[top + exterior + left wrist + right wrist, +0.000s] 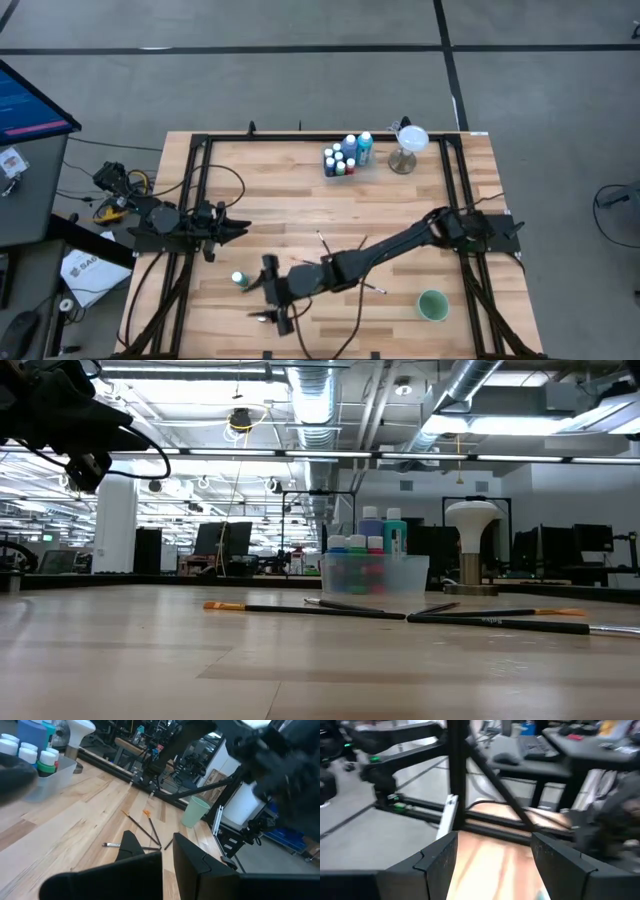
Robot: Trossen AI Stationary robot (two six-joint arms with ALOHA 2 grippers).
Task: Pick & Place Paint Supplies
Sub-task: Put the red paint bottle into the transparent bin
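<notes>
Right claw: stretched far across the counter to its near left part; fingers spread wide, nothing between them.
Left claw: parked at the left side of the counter, just behind the right claw; fingers parted narrowly, empty.
Stray bottle: small, teal, white-capped, upright, just beside the right claw on its left-arm side; not yet touched.
Brushes: thin dark paintbrushes loose on the counter along the right arm's forearm, between the claw and the right arm's base; another lies under the forearm.
Bottle cluster: clear tub of white-capped bottles at the far edge, well apart from both claws; stemmed white-topped stand beside it.
Green cup: near edge, right of the right claw, well apart.
Step in hand: likely the approach to the stray bottle, before any grasp.
Next move: probably shifting the open right claw sideways over the bottle and lowering so the fingers straddle its body below the cap; risk of tipping it with a finger.
Arm pose: right arm nearly fully extended, diagonal across the counter, wrist well above the surface; left arm folded short, claw pointing inward.
</notes>
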